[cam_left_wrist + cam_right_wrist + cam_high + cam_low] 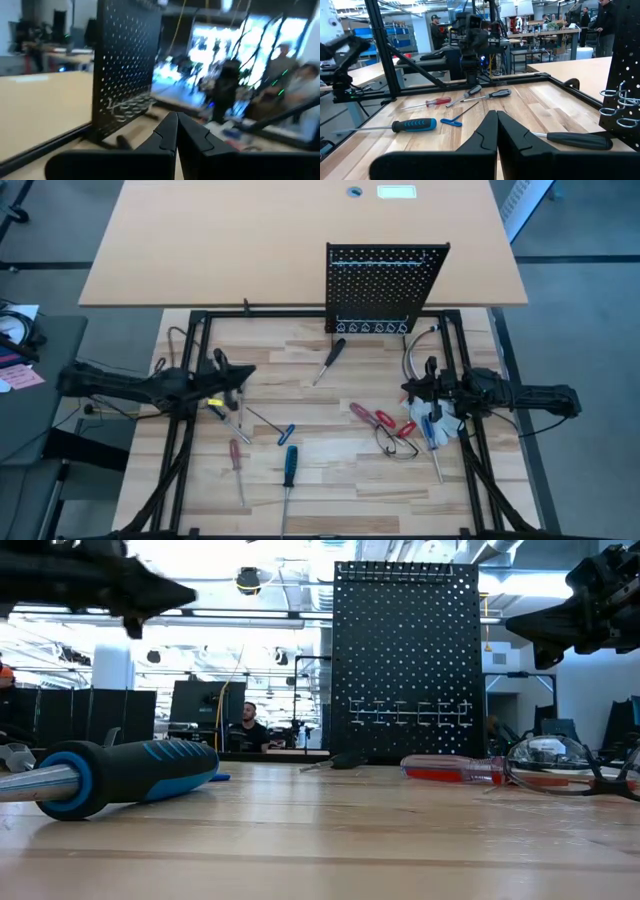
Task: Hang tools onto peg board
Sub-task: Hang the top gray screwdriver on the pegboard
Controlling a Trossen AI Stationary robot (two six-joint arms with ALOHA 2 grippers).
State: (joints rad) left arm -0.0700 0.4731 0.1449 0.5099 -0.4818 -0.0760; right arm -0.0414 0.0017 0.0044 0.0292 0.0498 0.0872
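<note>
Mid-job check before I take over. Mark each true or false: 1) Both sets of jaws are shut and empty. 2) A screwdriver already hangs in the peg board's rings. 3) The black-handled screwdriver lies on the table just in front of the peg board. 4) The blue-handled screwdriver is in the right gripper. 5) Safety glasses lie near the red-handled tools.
1) True. The left gripper and right gripper both have their jaws shut, nothing between them.
2) False. The peg board has empty rings.
3) True. The black-handled screwdriver lies in front of it.
4) False. The blue-handled screwdriver lies on the table, near the front edge.
5) True. The safety glasses lie beside the red-handled tools.
</note>
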